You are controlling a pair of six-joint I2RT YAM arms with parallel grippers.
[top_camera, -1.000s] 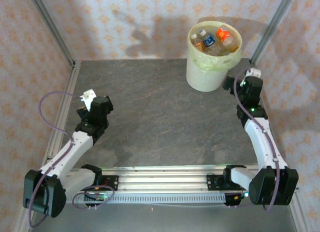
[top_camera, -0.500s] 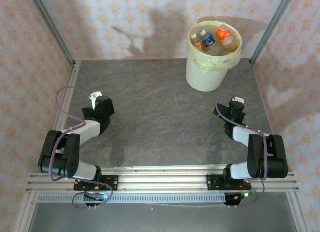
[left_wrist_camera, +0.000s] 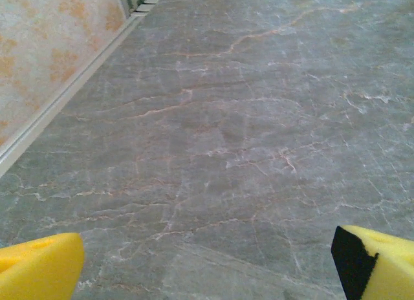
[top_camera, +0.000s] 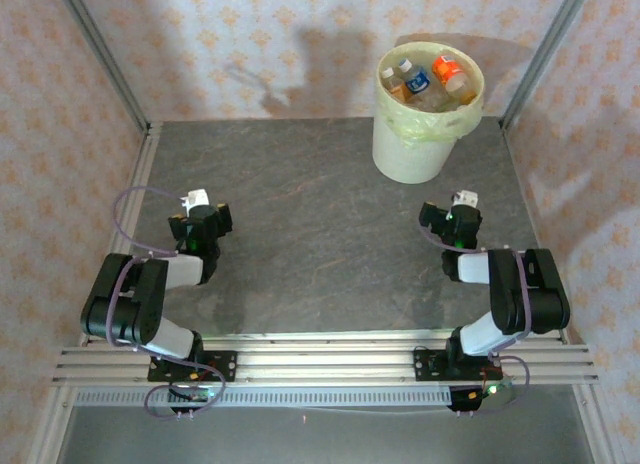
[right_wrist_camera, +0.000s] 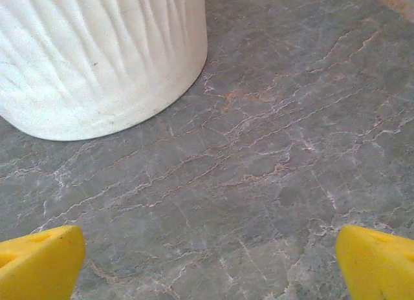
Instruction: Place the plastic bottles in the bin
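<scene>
Two arms of mine sit folded low at the near side of the grey marbled table (top_camera: 320,254), the left arm (top_camera: 135,299) beside the left wall, the right arm (top_camera: 525,289) towards the right edge.

At least three plastic bottles (top_camera: 430,84) lie inside the bin (top_camera: 410,154), which stands at the far right of the table, close to the back wall (top_camera: 250,44). From above, one bottle carries a blue label (top_camera: 418,80), one an orange label (top_camera: 447,66), and one at the left a white cap (top_camera: 390,75). A pale green bag (top_camera: 440,126) lines the bin and folds over its rim.

My left jaws stand wide open and hold nothing. In the left wrist view their yellow pads (left_wrist_camera: 39,267) sit at the two bottom corners, with bare table (left_wrist_camera: 226,132) between them. The patterned side wall (left_wrist_camera: 45,48) and the pale rail (left_wrist_camera: 65,106) at its foot run along the left of that view.

My right jaws are likewise spread wide and grip nothing. Their yellow pads (right_wrist_camera: 39,261) show at the bottom corners of the right wrist view, apart from everything. Ahead and to the left there, the ribbed white wall of the bin (right_wrist_camera: 97,54) meets the table (right_wrist_camera: 272,151); the right jaws are near it but not touching.
</scene>
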